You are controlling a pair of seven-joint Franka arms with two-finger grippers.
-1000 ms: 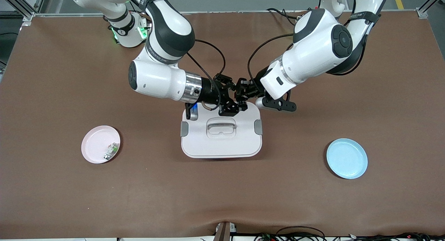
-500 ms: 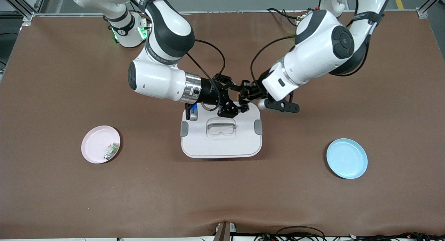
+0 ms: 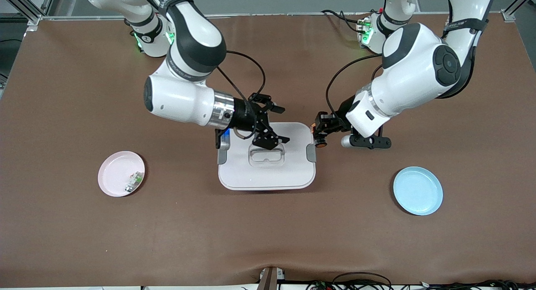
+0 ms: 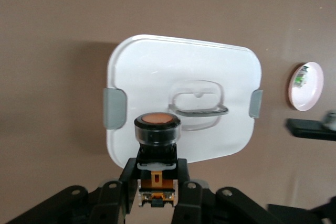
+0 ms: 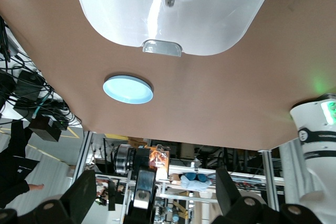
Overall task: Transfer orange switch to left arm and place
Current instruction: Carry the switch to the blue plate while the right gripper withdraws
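One orange switch (image 4: 156, 129) sits clamped in the left gripper (image 4: 156, 195); right gripper (image 3: 274, 124) gapes.

White arms (image 3: 184, 95), black joint bands

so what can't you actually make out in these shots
- Box contents: the lid covers them in every view.
- Small part on the pink plate: too small in the front view to identify; only a speck in the left wrist view.
- Orange switch in the left gripper: its gripped sides are hidden by the fingers in the left wrist view.
- Right gripper over the box: open, with its base cut off by the right wrist view's edge.
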